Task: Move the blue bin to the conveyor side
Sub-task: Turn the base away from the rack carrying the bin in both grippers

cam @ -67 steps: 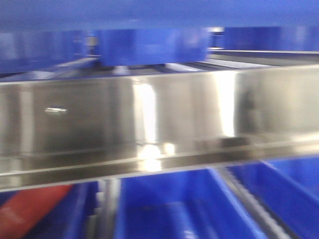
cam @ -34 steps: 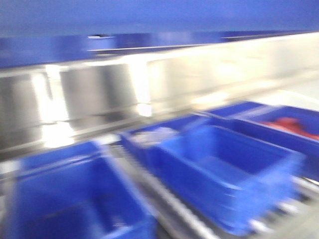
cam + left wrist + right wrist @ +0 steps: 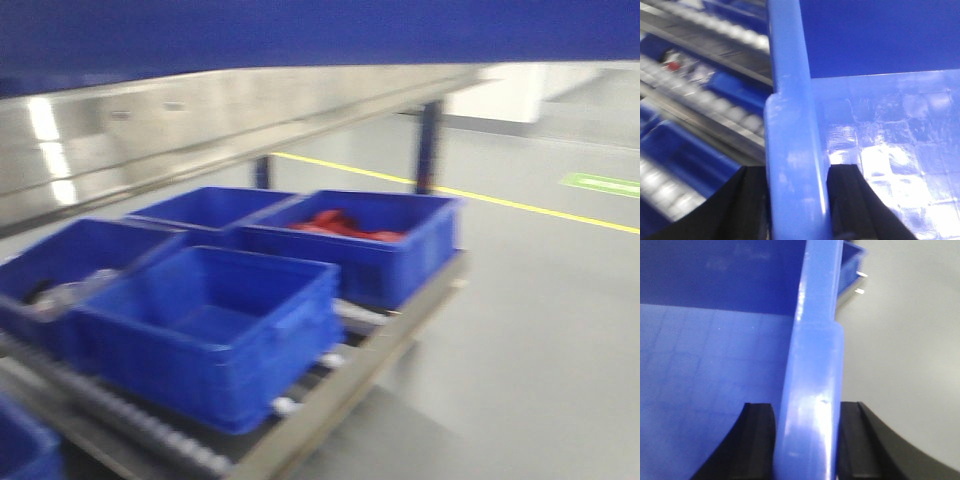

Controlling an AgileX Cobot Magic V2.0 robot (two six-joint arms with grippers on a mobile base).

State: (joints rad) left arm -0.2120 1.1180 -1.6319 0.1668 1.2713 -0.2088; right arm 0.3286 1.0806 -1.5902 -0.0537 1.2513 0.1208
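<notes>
The blue bin [image 3: 300,30] fills the top of the front view as a dark blue band, held up close to the camera. In the left wrist view my left gripper [image 3: 796,200] is shut on the blue bin's thick left rim [image 3: 795,145], one black finger outside and one inside. My right gripper [image 3: 807,440] is likewise shut on the bin's right rim [image 3: 812,385]. Both wrist views show the bin's glossy inside floor with nothing on it. The conveyor is in view.
A shiny steel rail [image 3: 200,120] runs under the bin. Below it, several blue crates [image 3: 210,330] sit on a roller rack [image 3: 300,410], one with red contents [image 3: 345,225]. A dark post [image 3: 430,140] stands behind. Grey floor with a yellow line [image 3: 520,205] lies to the right.
The front view has swung to the right: the steel rail slid up and left, the crates on the rack shifted left, and the floor came into view. Both grippers still hold the bin.
</notes>
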